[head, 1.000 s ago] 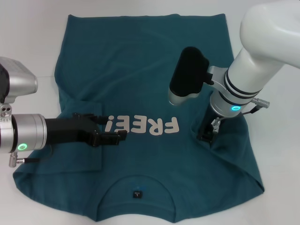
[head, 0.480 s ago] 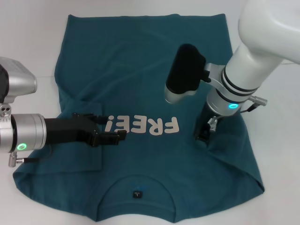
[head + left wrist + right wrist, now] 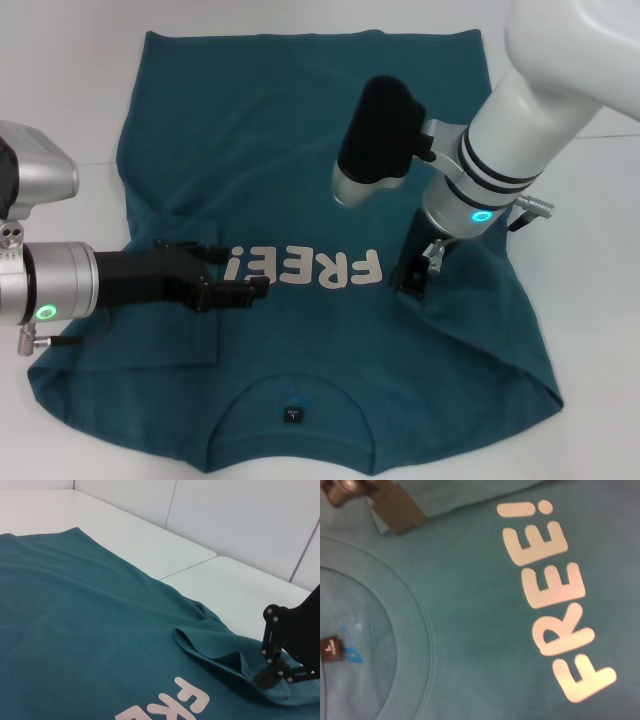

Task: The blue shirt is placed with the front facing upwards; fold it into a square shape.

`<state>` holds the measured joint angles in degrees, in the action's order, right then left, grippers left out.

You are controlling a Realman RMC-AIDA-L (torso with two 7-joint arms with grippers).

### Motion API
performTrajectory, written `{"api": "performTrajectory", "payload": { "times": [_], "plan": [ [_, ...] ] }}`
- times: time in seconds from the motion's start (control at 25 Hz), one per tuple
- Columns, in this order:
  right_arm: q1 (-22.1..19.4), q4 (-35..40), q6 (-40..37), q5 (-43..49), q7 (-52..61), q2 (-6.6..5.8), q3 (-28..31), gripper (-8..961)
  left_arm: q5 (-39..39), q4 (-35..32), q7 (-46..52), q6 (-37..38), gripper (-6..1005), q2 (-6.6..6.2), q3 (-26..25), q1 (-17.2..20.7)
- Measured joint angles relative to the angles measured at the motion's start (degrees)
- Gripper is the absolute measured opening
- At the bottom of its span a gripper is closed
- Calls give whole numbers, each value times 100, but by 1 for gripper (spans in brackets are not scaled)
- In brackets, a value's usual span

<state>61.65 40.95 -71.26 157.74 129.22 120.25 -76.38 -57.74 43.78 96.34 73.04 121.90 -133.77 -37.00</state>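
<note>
Both sleeves folded inward, body fold not yet made

Nearest, the collar faced the robot; the blue shirt (image 3: 330, 330) lay front-up on the white bench (image 3: 60, 90). The left gripper (image 3: 235, 290) hovered open above the shirt's folded sleeve by the lettering; the right gripper (image 3: 412, 275) pinched the opposite sleeve inward. Farther off, the hem lay flat, unfolded.

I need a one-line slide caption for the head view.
The right gripper folds the blue shirt inward.

Blue shirt (image 3: 300, 140) flat on table (image 3: 60, 90)
</note>
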Motion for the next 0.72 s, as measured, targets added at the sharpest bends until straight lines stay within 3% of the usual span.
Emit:
{"api": "performTrajectory", "payload": {
  "times": [0.36,0.6,0.72],
  "plan": [
    [49,-18,35,-392,35,15,-245,5,0,17,-1,-1,855,0,0,-9],
    [-1,92,-109,-413,284,0,-231,136,0,17,1,26,855,0,-9,-15],
    [-215,496,-358,-437,550,-35,147,219,-5,32,29,41,855,0,-44,9]
  ]
}}
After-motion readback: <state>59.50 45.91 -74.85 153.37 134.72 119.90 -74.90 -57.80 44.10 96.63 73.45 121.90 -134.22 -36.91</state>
